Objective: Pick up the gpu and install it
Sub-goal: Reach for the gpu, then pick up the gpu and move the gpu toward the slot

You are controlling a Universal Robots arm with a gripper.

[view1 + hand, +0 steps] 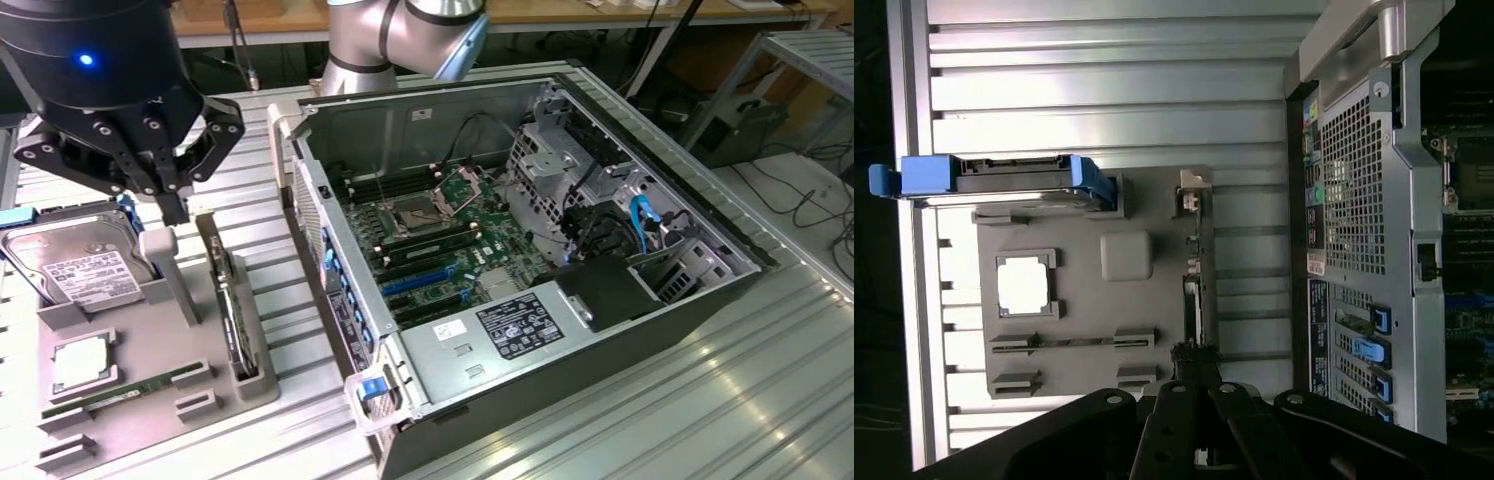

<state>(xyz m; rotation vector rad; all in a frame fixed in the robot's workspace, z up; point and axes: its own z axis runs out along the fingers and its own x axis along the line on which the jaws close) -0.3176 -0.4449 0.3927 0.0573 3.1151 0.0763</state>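
The gpu (pixel 231 300) stands on its edge in a slot along the grey fixture tray (pixel 154 335), on the side facing the computer case. It is a thin dark card with a pale bracket at its far end. In the wrist view the gpu (pixel 1194 295) is seen edge-on as a narrow strip. My gripper (pixel 170 198) hangs above the card, not touching it. Its fingers meet in a V, shut on nothing. In the wrist view the gripper (pixel 1194 365) lines up with one end of the card.
The open computer case (pixel 747 255) lies at the exterior view's right, its motherboard (pixel 441 235) and blue slots (pixel 420 280) exposed. The tray also carries a silver hard drive (pixel 83 272), a square processor (pixel 80 360) and a green memory stick (pixel 114 397). Ribbed metal table (pixel 747 400) surrounds everything.
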